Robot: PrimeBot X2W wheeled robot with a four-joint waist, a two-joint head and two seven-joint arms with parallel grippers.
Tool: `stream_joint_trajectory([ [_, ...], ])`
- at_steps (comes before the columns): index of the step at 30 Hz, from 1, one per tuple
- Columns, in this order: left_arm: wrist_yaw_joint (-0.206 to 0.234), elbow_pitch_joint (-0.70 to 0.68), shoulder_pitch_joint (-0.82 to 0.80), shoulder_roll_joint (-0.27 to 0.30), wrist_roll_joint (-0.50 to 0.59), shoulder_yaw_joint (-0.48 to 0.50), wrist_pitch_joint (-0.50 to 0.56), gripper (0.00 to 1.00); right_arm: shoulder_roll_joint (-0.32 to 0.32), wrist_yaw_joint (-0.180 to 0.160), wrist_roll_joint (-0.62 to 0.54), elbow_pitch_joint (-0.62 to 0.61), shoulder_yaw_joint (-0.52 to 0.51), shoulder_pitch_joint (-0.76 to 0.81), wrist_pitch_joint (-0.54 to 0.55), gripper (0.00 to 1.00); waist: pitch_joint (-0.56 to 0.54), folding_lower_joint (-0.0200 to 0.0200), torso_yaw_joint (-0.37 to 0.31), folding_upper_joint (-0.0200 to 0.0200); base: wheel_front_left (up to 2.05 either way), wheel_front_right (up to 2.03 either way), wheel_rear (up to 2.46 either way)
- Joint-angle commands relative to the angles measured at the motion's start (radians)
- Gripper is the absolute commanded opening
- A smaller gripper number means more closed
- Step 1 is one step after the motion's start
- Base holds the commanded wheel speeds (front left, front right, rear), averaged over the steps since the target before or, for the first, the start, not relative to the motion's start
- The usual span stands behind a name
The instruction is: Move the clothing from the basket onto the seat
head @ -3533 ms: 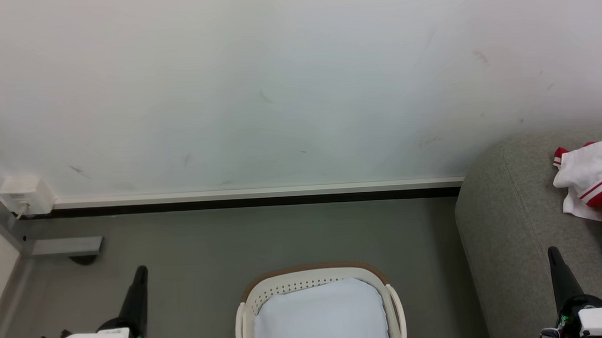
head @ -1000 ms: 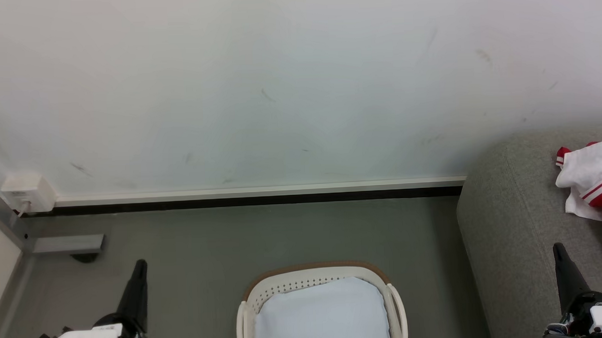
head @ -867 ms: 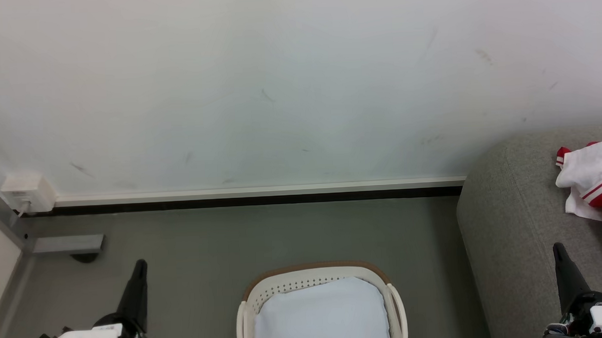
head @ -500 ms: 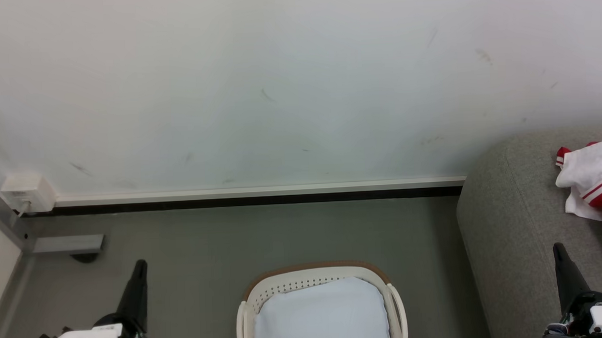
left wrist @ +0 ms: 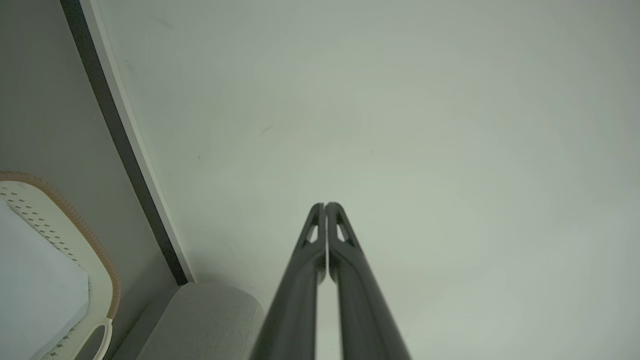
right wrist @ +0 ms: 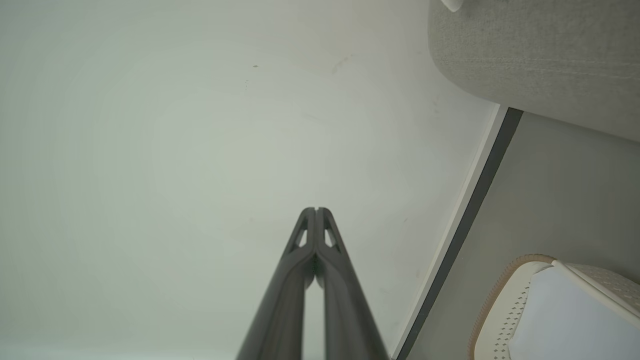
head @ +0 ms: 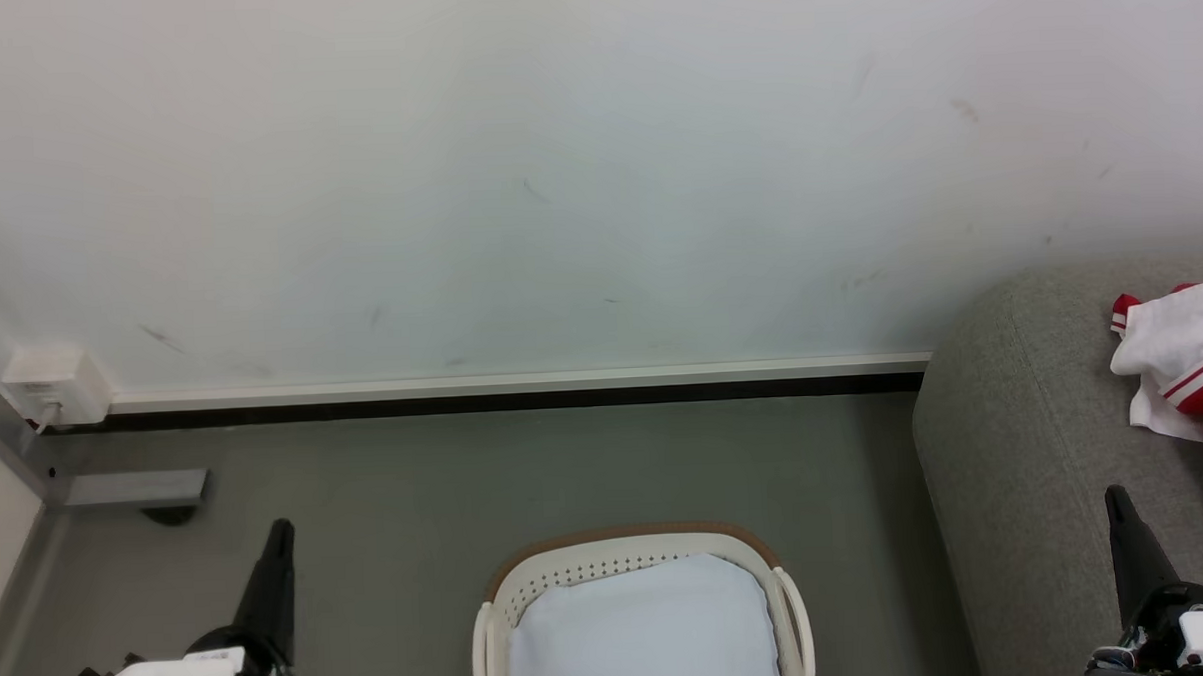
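The red-and-white clothing [head: 1188, 363] lies crumpled on the grey seat [head: 1025, 433] at the right edge of the head view. The cream basket [head: 629, 562] with its brown rim stands on the floor at bottom centre, holding a pale white-blue liner [head: 642, 632]; the basket [left wrist: 75, 235] also appears at the left of the left wrist view and the basket [right wrist: 505, 305] at the lower right of the right wrist view. My left gripper [head: 281, 530] points up at lower left, shut and empty. My right gripper [head: 1113, 494] rises at lower right over the seat, shut and empty.
A white wall [head: 556, 169] with a white skirting and dark strip [head: 513, 393] runs behind. A white wall box [head: 51, 385] and a grey floor plate [head: 136, 488] sit at the left. Grey floor [head: 526, 471] lies between basket and wall.
Since 3.5 s ago the picture has shifted slightly and both grippers sit a little higher. Over the last second nothing has visibly moved.
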Motion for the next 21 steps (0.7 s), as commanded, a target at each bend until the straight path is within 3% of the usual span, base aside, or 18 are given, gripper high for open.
stream_joint_trajectory([
  [1,-0.002,-0.004,-0.006,0.007,-0.012,0.001,0.005,0.0,0.0,-0.002,0.0,-0.004,-0.003,-0.004,0.005,0.0,0.0,0.0,0.0,-0.0001,0.0,0.0,0.0],
  [21,-0.002,-0.004,-0.006,0.007,-0.012,0.001,0.005,0.0,0.0,-0.002,0.0,-0.004,-0.003,-0.004,0.005,0.0,0.0,0.0,0.0,-0.0001,0.0,0.0,0.0],
])
